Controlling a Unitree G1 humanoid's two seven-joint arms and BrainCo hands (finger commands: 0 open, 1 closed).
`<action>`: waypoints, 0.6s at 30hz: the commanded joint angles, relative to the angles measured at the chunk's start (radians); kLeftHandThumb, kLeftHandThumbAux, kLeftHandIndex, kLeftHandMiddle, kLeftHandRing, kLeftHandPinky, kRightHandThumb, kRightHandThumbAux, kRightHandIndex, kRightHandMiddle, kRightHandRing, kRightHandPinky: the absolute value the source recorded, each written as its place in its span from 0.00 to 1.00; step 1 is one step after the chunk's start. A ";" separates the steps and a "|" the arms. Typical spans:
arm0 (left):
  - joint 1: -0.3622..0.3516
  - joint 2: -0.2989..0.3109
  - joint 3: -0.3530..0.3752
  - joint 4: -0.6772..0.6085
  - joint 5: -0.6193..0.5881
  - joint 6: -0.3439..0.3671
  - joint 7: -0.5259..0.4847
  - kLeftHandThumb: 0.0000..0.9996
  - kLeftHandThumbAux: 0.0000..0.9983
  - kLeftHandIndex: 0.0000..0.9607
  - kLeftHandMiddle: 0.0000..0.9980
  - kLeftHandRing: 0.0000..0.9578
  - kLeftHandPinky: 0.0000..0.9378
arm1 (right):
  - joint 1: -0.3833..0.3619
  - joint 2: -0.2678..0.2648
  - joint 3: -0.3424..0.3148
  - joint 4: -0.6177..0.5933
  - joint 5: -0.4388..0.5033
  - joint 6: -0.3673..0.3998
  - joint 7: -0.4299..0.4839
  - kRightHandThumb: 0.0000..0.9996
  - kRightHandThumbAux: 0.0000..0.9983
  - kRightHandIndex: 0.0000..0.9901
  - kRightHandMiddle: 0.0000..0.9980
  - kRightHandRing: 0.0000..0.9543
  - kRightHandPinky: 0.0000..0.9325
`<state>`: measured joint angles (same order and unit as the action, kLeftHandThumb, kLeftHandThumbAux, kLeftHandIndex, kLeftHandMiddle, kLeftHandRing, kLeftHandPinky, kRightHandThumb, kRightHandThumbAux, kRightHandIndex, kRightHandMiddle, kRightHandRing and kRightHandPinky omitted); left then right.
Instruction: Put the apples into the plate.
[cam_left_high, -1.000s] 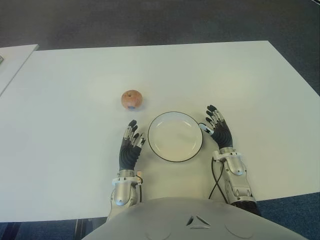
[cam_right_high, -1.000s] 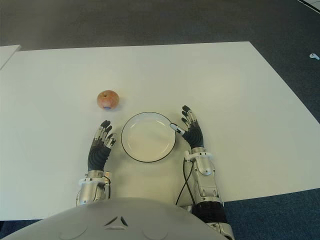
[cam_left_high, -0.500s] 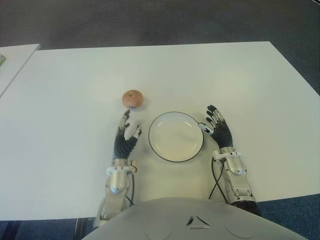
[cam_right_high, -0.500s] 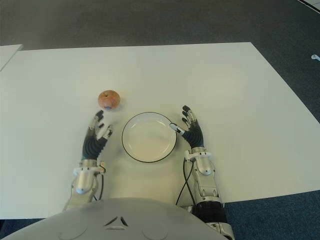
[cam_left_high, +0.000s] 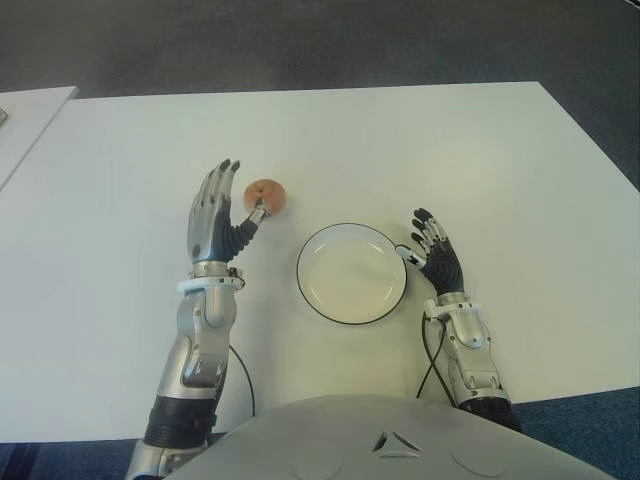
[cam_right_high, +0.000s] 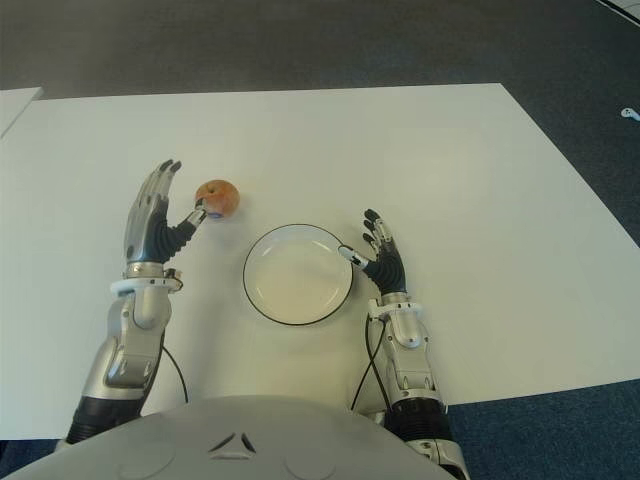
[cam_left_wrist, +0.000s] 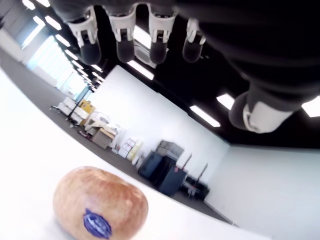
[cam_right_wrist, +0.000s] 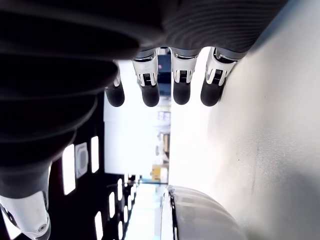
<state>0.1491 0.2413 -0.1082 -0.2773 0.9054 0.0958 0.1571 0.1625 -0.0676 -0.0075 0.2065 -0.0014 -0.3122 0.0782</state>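
Note:
One reddish apple (cam_left_high: 267, 195) with a blue sticker (cam_left_wrist: 97, 223) sits on the white table (cam_left_high: 420, 140), just beyond the left rim of the white plate (cam_left_high: 351, 272) with a dark edge. My left hand (cam_left_high: 217, 213) is raised just left of the apple, fingers spread and holding nothing, thumb tip close to the fruit. The left wrist view shows the apple (cam_left_wrist: 100, 202) ahead of the open fingers (cam_left_wrist: 122, 40). My right hand (cam_left_high: 436, 255) shows idle beside the plate's right rim, fingers extended.
A second white table's corner (cam_left_high: 35, 110) shows at the far left. Dark carpet (cam_left_high: 300, 40) lies beyond the table's far edge. A black cable (cam_left_high: 432, 360) runs along my right forearm.
My left hand has lifted from beside the plate, moved forward and to the left, and come, still open, next to the apple. The apple, the plate and the right hand stay where they were.

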 joint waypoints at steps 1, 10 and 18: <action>-0.091 0.110 -0.014 0.021 0.108 0.045 -0.108 0.37 0.38 0.08 0.00 0.00 0.00 | 0.013 0.007 0.004 0.052 -0.003 0.019 0.000 0.11 0.65 0.00 0.00 0.00 0.00; -0.291 0.244 -0.083 0.189 0.168 0.019 -0.205 0.38 0.33 0.05 0.00 0.00 0.00 | 0.003 0.020 0.013 0.096 -0.014 -0.017 -0.012 0.11 0.65 0.00 0.00 0.00 0.00; -0.405 0.297 -0.132 0.379 0.121 -0.058 -0.190 0.38 0.31 0.04 0.00 0.00 0.00 | 0.007 0.035 0.026 0.113 -0.023 -0.035 -0.024 0.11 0.65 0.00 0.00 0.00 0.00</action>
<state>-0.2256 0.5180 -0.2129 0.0133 1.0419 0.0712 -0.0350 0.1415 -0.0479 0.0056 0.2730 -0.0124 -0.3712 0.0598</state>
